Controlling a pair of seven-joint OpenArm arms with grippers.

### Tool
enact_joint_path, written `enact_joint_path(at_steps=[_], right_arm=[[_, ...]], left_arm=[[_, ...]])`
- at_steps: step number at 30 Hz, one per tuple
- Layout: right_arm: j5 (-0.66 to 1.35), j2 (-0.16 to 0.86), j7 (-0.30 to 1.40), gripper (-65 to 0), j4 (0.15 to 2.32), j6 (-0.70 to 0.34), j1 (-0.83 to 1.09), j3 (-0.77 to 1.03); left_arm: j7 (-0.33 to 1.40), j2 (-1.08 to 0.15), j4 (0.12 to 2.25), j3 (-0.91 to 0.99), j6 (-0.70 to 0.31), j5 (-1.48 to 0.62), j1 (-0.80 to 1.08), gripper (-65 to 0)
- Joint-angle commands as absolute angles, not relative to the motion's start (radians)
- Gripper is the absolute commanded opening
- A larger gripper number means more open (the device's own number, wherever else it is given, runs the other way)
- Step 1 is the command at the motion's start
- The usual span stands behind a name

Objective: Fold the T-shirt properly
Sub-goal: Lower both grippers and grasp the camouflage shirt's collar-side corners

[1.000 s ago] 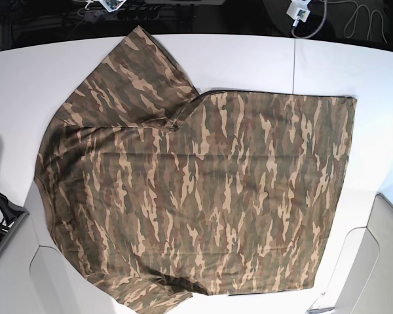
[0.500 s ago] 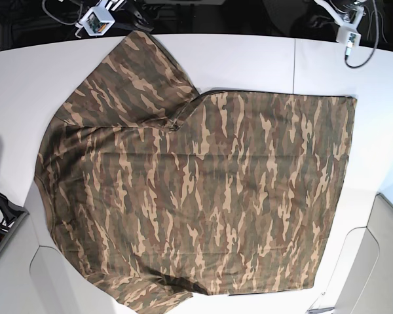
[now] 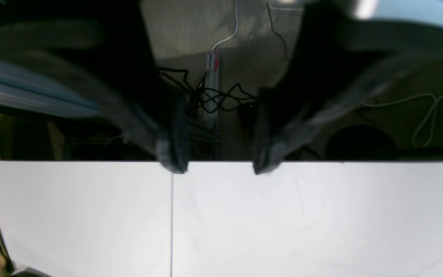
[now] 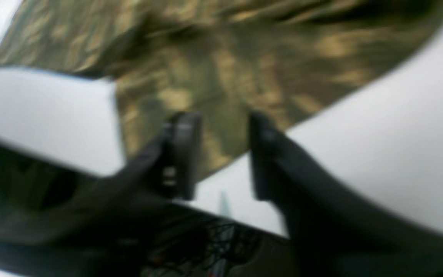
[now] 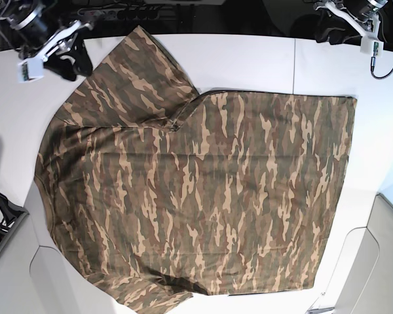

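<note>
The right gripper [image 4: 221,154] hangs above the edge of a white table [image 4: 379,154], its two dark fingers [image 4: 181,154] spread apart with nothing between them. Behind the fingers, a part of the camouflage T-shirt [image 4: 244,65] in brown, tan and olive lies on the tabletop, one tip of cloth reaching toward the table edge between the fingers. A tangle of dark cables [image 4: 210,246] shows below the table edge. The whole view is blurred.

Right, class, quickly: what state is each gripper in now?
Left gripper: open, empty, at the table edge.
Right gripper: open, holding nothing, above the T-shirt sleeve.
</note>
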State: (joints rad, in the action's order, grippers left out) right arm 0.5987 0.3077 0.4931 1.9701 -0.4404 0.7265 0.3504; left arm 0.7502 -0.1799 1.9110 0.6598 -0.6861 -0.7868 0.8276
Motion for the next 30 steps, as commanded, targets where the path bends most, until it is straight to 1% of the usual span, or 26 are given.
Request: enact_joint_path(at_steps=[1, 2, 7, 9, 14, 17, 21, 22, 25, 30], right_arm=[[0.618, 0.316, 0.487, -34.8, 1.984, -0.423, 0.724, 0.371], [0.618, 0.316, 0.503, -32.9, 1.984, -0.398, 0.720, 0.384], [0.620, 0.315, 0.586, -32.6, 1.982, -0.362, 0.718, 0.397], [0.630, 0.315, 0.616, -32.6, 1.968, -0.362, 0.718, 0.397], [0.663, 0.312, 0.614, -32.6, 1.900, -0.371, 0.705, 0.397], [0.667, 0.295, 0.614, -32.6, 1.858, -0.403, 0.677, 0.389], [0.666, 0.267, 0.614, -32.7, 1.813, -0.408, 0.651, 0.345], [0.665, 0.263, 0.614, -32.7, 1.804, -0.408, 0.645, 0.330], [0.657, 0.254, 0.610, -32.7, 1.785, -0.408, 0.636, 0.273], [0.651, 0.216, 0.602, -32.7, 1.781, -0.407, 0.618, 0.207]], left_arm=[[0.738, -0.187, 1.927, 0.667, -0.698, -0.803, 0.828, -33.1], [0.738, -0.189, 1.927, 0.667, -0.698, -0.804, 0.822, -33.1], [0.741, -0.215, 1.927, 0.667, -0.698, -0.803, 0.794, -33.1], [0.741, -0.225, 1.927, 0.667, -0.698, -0.802, 0.786, -33.1], [0.738, -0.250, 1.926, 0.667, -0.698, -0.780, 0.760, -33.1], [0.737, -0.269, 1.923, 0.667, -0.698, -0.781, 0.744, -33.1], [0.736, -0.284, 1.922, 0.667, -0.698, -0.778, 0.725, -33.1], [0.737, -0.287, 1.922, 0.667, -0.698, -0.777, 0.722, -32.7], [0.737, -0.294, 1.922, 0.667, -0.698, -0.773, 0.717, -26.1], [0.731, -0.303, 1.915, 0.667, -0.692, -0.763, 0.712, -25.4]])
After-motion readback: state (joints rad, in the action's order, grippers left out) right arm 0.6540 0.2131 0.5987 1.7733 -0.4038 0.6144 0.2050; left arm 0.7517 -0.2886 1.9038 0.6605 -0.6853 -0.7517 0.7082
